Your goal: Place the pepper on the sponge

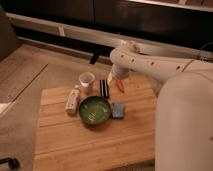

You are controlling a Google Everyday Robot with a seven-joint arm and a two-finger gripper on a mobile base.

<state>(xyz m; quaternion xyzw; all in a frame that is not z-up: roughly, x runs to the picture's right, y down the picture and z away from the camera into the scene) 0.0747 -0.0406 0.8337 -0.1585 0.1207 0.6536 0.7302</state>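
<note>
White plastic of the robot's body [185,125] fills the near right corner and hides that side of the worktop [90,145], whose pale wooden planks are seen bare along the front. Farther back, near the middle of the boards, a green bowl [94,110] is set upright, and the blue sponge [118,110] lies flat just beside its right rim; nothing is seen on top of the sponge. To the left of the bowl a small pale bottle [73,99] is laid on its side. Behind the bowl a narrow black block [104,88] is placed, with a white cup [87,79] standing to its left. The orange-red pepper [120,86] is found to the right of the block, behind the sponge and apart from it, seemingly on the boards. The end effector [116,77] is held right over the pepper's far end, at the tip of the white arm [150,62] that is reached in from the right; whether it is released or clenched cannot be told. Dark cabinet fronts [150,20] are seen at the back.
</note>
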